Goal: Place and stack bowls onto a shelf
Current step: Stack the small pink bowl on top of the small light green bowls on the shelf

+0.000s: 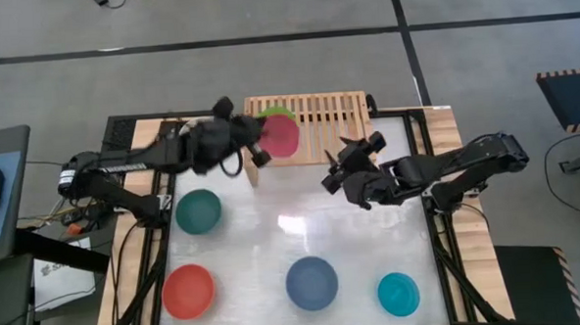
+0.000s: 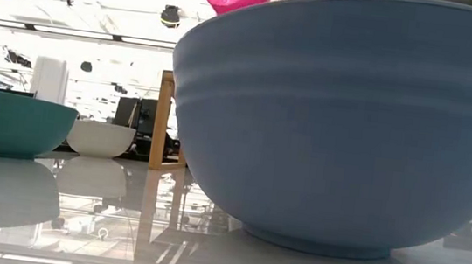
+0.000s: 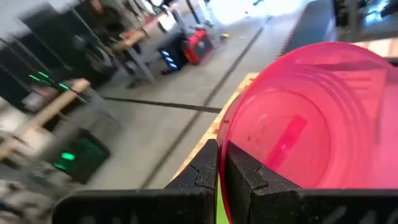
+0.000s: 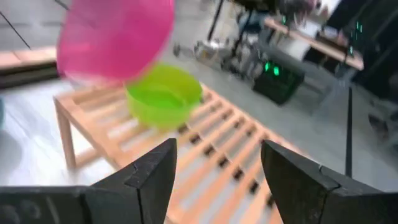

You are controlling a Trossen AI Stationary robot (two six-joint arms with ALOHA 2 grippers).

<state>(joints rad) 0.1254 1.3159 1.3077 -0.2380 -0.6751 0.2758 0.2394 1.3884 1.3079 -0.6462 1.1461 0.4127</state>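
Note:
My left gripper (image 1: 261,149) is shut on the magenta bowl (image 1: 282,135) and holds it in the air over the left end of the pale slatted shelf (image 1: 322,114). The lime green bowl (image 4: 165,96) stands on the shelf's slats just below the magenta bowl (image 4: 115,37); from above only its far edge (image 1: 276,111) shows. My right gripper (image 1: 354,158) is open at the shelf's right near corner, its fingers standing wide apart (image 4: 217,174) and touching nothing. The yellow bowl is out of view. My left gripper (image 3: 222,171) pinches the magenta bowl's rim (image 3: 225,140) on the bowl's left side, one finger inside the wall and one outside. The fingers come level from the table's left. The bowl is lifted clear above the green bowl and the shelf.
On the table stand the dark teal bowl (image 1: 198,211), the red bowl (image 1: 188,290), the slate blue bowl (image 1: 311,282) and the cyan bowl (image 1: 399,293). A white bowl (image 2: 102,138) sits near the shelf's leg (image 2: 162,120). The shelf's middle and right slats are bare.

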